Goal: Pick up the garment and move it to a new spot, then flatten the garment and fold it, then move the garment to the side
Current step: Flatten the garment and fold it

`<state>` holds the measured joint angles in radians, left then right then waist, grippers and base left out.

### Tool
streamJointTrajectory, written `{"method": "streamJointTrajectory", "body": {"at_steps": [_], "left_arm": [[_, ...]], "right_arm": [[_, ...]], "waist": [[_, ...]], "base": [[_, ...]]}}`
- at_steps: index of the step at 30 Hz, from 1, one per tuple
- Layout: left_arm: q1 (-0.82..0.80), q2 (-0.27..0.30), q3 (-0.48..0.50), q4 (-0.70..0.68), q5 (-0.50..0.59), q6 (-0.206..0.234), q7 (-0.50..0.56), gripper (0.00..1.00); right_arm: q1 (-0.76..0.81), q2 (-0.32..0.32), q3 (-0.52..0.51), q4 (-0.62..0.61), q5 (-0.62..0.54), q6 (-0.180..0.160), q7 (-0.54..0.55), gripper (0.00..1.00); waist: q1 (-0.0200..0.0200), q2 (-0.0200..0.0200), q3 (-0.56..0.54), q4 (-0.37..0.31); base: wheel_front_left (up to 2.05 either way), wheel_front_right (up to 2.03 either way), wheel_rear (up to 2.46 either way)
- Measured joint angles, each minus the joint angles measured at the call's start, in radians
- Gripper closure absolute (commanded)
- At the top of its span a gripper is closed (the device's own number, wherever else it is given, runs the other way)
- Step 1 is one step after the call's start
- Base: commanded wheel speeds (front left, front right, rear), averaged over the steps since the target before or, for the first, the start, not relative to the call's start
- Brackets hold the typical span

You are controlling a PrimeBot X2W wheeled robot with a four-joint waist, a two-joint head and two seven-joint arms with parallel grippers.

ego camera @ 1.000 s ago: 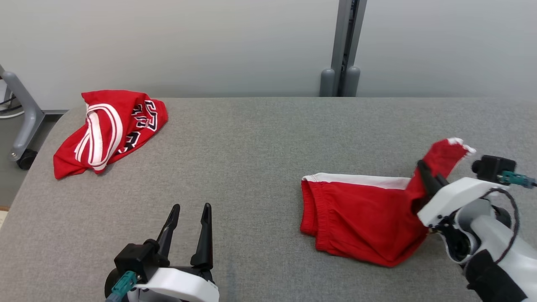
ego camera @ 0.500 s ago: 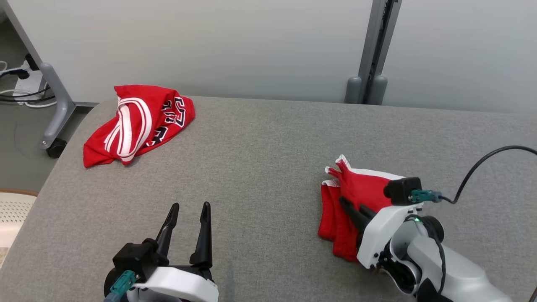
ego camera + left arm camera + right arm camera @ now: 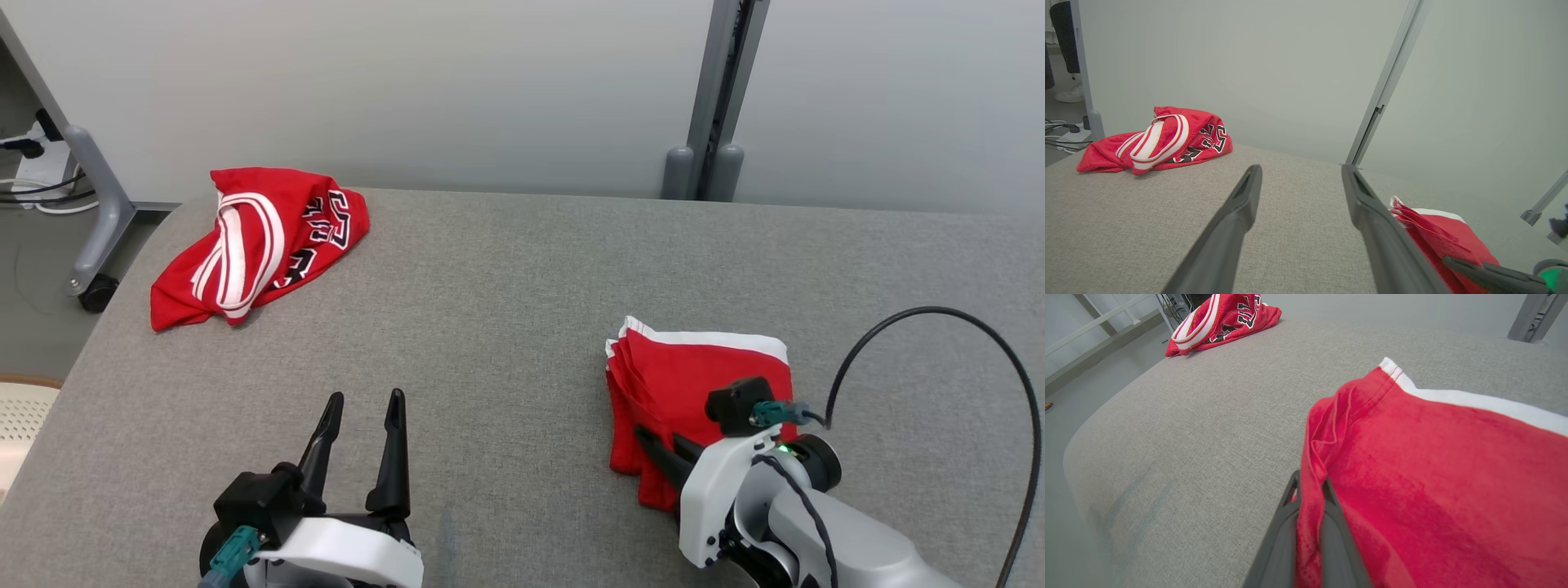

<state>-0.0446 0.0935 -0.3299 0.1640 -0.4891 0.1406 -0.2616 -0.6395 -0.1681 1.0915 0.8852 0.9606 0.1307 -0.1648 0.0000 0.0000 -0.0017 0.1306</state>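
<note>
Shorts [image 3: 702, 371], red with a white stripe, lie folded on the right side of the grey table [image 3: 506, 310] in front of me. My right gripper [image 3: 658, 438] is pinched tight on their near left edge. My left gripper [image 3: 365, 397] hangs spread wide and empty above the table, well apart from them. A crumpled red jersey [image 3: 253, 245] sits at the far left corner.

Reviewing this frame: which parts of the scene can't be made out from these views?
- Head view: the near edge of the red shorts is hidden behind the right end effector and its wrist.
- Right wrist view: the shorts run off the right and bottom edges, cutting off the fold's outline.
- Head view: the lettering on the red jersey is crumpled into folds and unreadable.
</note>
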Motion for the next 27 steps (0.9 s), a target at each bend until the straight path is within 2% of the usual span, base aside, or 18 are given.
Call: {"method": "streamJointTrajectory", "body": {"at_steps": [1,3,4,5,15,23,27], "left_arm": [[0.0,0.0,0.001,0.0,0.002,0.0,0.0,0.0],[0.001,-0.002,0.001,0.001,0.004,0.0,0.0,0.0],[0.001,-0.003,0.001,0.002,0.005,-0.002,0.0,0.0],[0.001,-0.004,0.001,0.002,0.005,-0.003,0.0,0.0],[0.009,-0.009,0.004,0.005,0.008,-0.007,0.0,0.0],[0.019,-0.014,-0.004,0.006,0.014,-0.009,0.0,0.0],[0.02,-0.015,-0.009,0.007,0.016,-0.012,0.0,0.0]], "right_arm": [[0.0,0.001,0.01,0.005,-0.013,0.0,-0.003,1.0],[0.0,0.002,0.019,0.016,-0.029,0.0,-0.011,0.58],[0.0,0.004,0.02,0.021,-0.03,0.0,-0.012,0.18],[0.0,0.007,0.021,0.026,-0.032,0.0,-0.015,0.0],[0.02,0.001,-0.03,0.0,-0.028,0.0,-0.077,0.0],[0.063,-0.053,-0.221,-0.07,-0.041,0.0,-0.096,0.0],[0.093,-0.076,-0.332,-0.104,-0.144,0.0,-0.097,0.0]], "waist": [[0.0,0.0,0.0,-0.002],[0.0,0.0,0.001,-0.006],[0.0,0.0,0.001,-0.007],[0.0,0.0,0.001,-0.008],[0.0,0.0,-0.004,-0.026],[0.0,0.0,-0.01,-0.04],[0.0,0.0,-0.008,-0.041]], "base": [[0.0,0.0,0.0],[0.0,0.0,0.0],[0.0,0.0,0.0],[0.0,0.0,0.0],[0.0,0.0,0.0],[0.0,0.0,0.0],[0.0,0.0,0.0]]}}
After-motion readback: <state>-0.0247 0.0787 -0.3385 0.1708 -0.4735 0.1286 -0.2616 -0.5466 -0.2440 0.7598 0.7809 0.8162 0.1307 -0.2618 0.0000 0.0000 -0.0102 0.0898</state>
